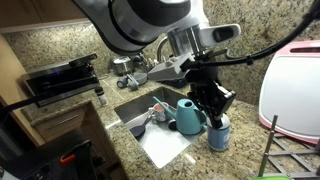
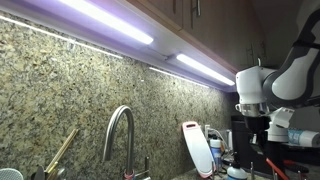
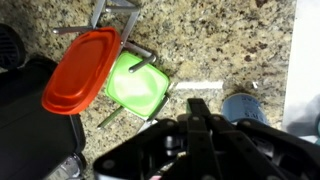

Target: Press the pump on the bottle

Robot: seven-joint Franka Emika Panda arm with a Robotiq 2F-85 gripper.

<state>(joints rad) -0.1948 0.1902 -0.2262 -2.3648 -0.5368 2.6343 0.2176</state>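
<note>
My black Robotiq gripper hangs over the speckled granite counter, toward its back edge and just past the side rim of the steel sink. In the wrist view the fingers look drawn together into one dark point with nothing between them, though the picture is blurred there.

The small blue-grey translucent soap bottle stands upright on the counter directly under my fingertips in an exterior view. From the wrist it shows as a round blue shape just beside the tips and off to one side. Its black pump head blends into my dark fingers, so I cannot tell whether I am touching it.

A teal plastic watering can stands just beside the bottle, on the sink side. A curved chrome faucet rises at the back edge of the counter, behind the basin.

Farther along the counter, the wrist view shows an orange-red plastic lid overlapping a green square plastic container.
</note>
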